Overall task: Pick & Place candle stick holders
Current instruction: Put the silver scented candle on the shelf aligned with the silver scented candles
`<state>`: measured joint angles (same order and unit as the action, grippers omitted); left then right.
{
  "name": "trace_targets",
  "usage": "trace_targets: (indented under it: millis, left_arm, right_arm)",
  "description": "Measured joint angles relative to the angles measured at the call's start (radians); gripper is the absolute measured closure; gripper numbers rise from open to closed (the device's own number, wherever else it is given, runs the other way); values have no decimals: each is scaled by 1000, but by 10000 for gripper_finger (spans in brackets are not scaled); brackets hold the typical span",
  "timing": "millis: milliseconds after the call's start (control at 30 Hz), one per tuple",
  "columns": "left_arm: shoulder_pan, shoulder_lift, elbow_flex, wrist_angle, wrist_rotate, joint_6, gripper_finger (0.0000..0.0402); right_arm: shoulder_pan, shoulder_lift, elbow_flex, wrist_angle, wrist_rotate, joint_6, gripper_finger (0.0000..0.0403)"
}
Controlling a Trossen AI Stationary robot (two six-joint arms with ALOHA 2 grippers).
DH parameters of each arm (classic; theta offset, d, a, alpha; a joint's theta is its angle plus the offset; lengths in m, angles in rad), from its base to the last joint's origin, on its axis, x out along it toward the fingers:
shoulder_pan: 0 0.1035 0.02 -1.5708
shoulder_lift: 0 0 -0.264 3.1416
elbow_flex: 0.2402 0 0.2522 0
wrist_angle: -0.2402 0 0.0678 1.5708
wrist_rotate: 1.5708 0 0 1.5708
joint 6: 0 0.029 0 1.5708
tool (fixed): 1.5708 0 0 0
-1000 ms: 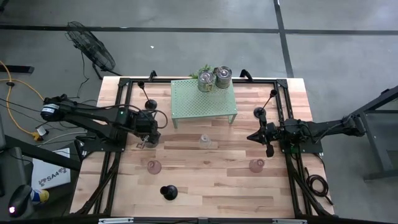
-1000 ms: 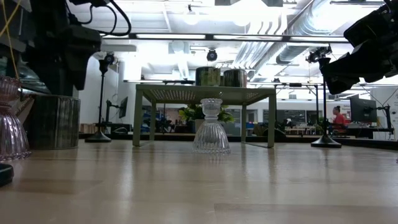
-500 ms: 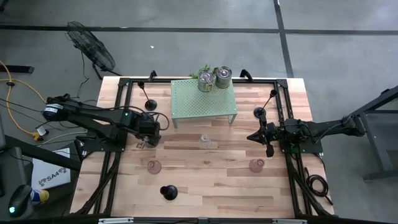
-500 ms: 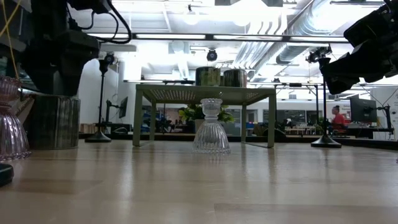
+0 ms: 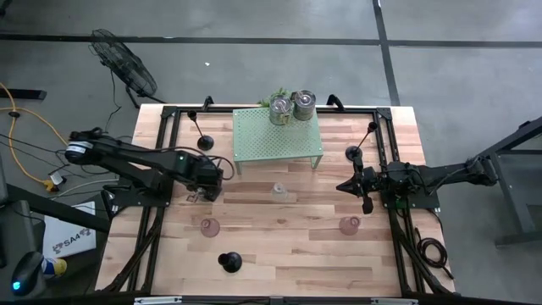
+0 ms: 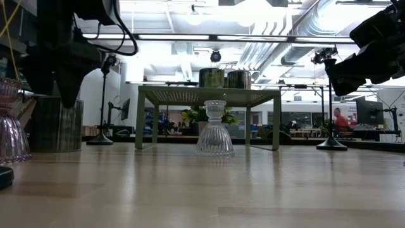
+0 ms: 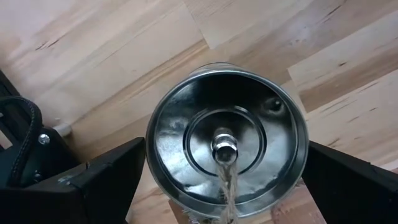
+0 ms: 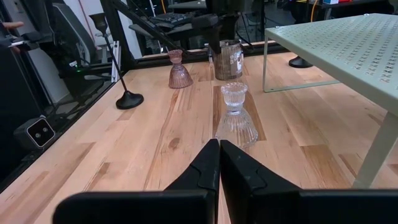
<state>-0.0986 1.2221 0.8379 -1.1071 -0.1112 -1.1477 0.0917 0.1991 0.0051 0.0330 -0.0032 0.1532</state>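
A shiny silver cup (image 7: pixel 227 146) stands upright on its base on the table at the left (image 6: pixel 57 123). My left gripper (image 7: pixel 227 186) points straight down just over it (image 5: pixel 206 182), open, one finger on each side of the rim. I see no touch. A clear glass holder (image 5: pixel 279 192) stands on its wide foot mid-table (image 8: pixel 236 116). Pink glass holders (image 5: pixel 209 226) (image 5: pixel 349 225) stand nearer the front. My right gripper (image 8: pixel 219 163) is shut and level at the right (image 5: pixel 343 186), holding nothing.
A pale green perforated rack (image 5: pixel 278 135) stands at the back with two silver cups (image 5: pixel 292 107) on top and a plant behind. Black slim-stemmed holders stand at the back left (image 5: pixel 204 142), back right (image 5: pixel 353 152) and front (image 5: pixel 229 262). Black frame rails line both sides.
My left gripper has sunk toward the silver cup and shifted a little toward the table's middle, staying open; its fingers now reach down to the cup's rim. The cup has not moved.
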Motion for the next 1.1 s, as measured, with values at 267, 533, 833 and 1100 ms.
trace_targets:
  millis: [267,533,833,1100]
  left_arm:
    - [0,26,0,12,-10,19,2]
    - [0,73,0,29,-3,26,2]
    - [1,78,0,36,26,18,2]
    - [1,78,0,37,26,14,6]
  right_arm:
    - [0,0,0,0,0,0,399]
    - [0,2,0,-1,0,0,398]
    - [0,3,0,0,0,0,398]
    - [0,3,0,0,0,0,398]
